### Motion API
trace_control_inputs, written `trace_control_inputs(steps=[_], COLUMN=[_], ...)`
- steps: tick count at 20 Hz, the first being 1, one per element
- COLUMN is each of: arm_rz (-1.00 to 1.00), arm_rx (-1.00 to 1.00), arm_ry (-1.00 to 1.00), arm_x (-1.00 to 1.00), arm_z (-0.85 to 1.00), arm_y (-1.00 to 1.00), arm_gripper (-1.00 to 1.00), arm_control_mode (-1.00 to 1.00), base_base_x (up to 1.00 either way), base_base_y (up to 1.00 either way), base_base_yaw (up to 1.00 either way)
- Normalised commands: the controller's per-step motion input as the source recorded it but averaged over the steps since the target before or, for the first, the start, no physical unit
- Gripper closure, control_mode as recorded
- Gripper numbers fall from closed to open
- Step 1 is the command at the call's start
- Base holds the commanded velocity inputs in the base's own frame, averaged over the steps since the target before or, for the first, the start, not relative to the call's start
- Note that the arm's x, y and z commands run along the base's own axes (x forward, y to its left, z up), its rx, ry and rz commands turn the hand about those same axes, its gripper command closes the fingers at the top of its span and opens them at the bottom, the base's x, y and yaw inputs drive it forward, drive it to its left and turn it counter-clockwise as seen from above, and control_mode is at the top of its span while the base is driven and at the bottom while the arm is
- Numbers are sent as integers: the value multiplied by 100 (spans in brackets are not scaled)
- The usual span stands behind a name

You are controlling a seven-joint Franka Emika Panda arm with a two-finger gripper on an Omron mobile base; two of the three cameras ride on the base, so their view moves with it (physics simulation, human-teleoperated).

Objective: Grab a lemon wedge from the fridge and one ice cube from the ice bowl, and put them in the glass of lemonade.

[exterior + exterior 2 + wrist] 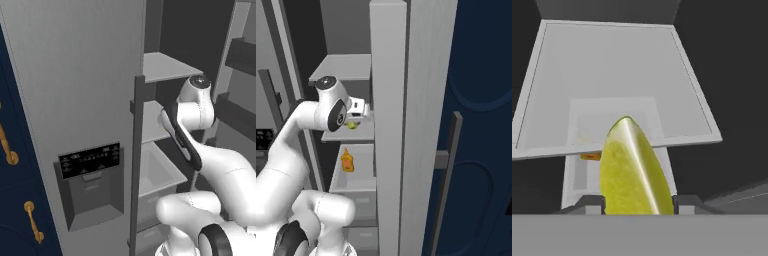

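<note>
gripper (pixel 637 202): inside the open fridge (pixel 75 90), over the middle shelf (pixel 612 80)
fingers (pixel 592 204): one each side of the wedge (pixel 634 170), touching it; looks clamped
wedge: between the tips, above the shelf's front edge
done: wedge grab, apparently
left: carry wedge to glass, then ice cube
bottle (pixel 346 161): orange, in the open drawer

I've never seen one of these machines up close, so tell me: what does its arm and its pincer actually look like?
The arm is a chain of smooth, rounded glossy white segments, like fat tubes joined at bulbous elbows. Dark bands and black rings mark the joints, and one round grey cap sits atop a joint. No loose cables show. The pincer ends in two small dark grey fingertips.
</note>
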Motion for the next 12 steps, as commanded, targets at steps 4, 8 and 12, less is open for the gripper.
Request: trace_control_inputs(steps=[4, 8, 12], arm_rz=[-17, -8, -1], arm_rx=[3, 17, 18], arm_ry=[0, 1, 1], arm_x=[-94, -100, -100], arm_z=[99, 56, 2], arm_y=[0, 0, 12], arm_gripper=[100, 100, 100], arm_control_mode=[-100, -100, -100], base_base_x=[0, 0, 0], base_base_y=[0, 0, 0], base_base_yaw=[0, 0, 0])
